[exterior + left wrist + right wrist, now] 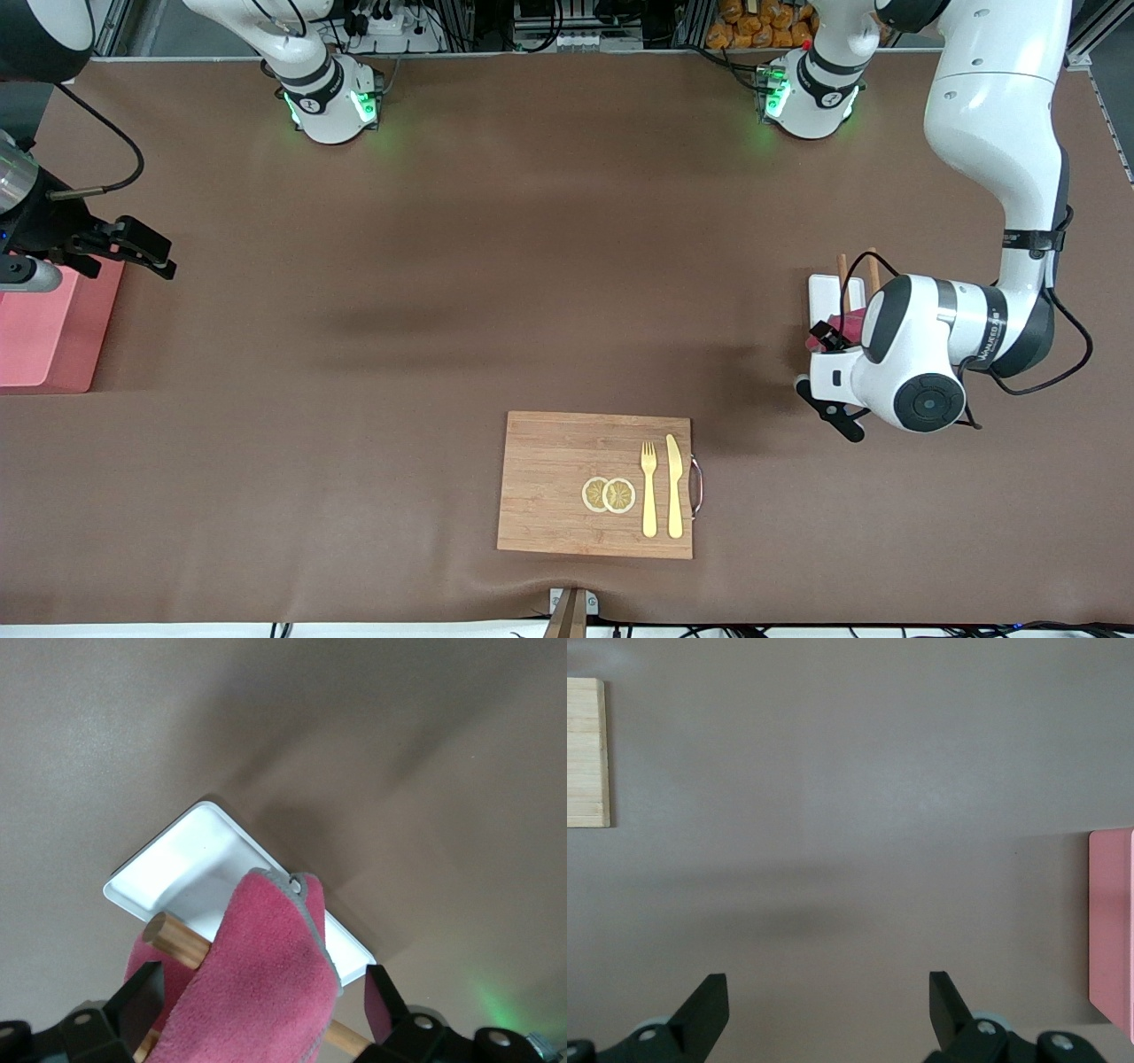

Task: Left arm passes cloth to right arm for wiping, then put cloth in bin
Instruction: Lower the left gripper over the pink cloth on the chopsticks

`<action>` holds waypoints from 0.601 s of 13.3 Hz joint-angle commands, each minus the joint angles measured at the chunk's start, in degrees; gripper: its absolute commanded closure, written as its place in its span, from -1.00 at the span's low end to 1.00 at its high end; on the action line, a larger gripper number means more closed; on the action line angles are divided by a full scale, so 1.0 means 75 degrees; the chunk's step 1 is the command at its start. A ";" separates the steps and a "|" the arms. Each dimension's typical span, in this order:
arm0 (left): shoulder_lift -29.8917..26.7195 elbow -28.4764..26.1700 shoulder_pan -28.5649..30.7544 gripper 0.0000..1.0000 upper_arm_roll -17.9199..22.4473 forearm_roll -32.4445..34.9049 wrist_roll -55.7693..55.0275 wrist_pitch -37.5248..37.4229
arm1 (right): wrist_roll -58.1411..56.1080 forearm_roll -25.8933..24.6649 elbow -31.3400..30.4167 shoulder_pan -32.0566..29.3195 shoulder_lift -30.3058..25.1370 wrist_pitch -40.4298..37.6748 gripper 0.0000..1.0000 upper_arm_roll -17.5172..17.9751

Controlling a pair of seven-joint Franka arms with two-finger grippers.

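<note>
fleecy magenta cloth drapes over smooth rectangular white tray.

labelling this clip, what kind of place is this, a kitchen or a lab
Most likely a robotics lab staged as a dining scene: two arms bolted to a brown-covered table, cables and equipment racks along its edge, and a cutting board with fork and knife laid out as props.
</note>
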 commanded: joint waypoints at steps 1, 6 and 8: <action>-0.0017 -0.0076 0.0063 -1.00 -0.0004 0.0156 -0.0275 -0.0037 | 0.0111 0.0010 0.0083 0.0026 0.0019 -0.0094 -1.00 -0.0004; -0.0053 -0.0158 0.0075 -1.00 -0.0004 0.0156 -0.0522 -0.0212 | 0.0111 0.0010 0.0059 0.0037 0.0019 -0.0094 -1.00 -0.0004; -0.0064 -0.0205 0.0099 -0.73 -0.0004 0.0156 -0.0522 -0.0213 | 0.0111 0.0010 0.0048 0.0037 0.0019 -0.0106 -1.00 -0.0004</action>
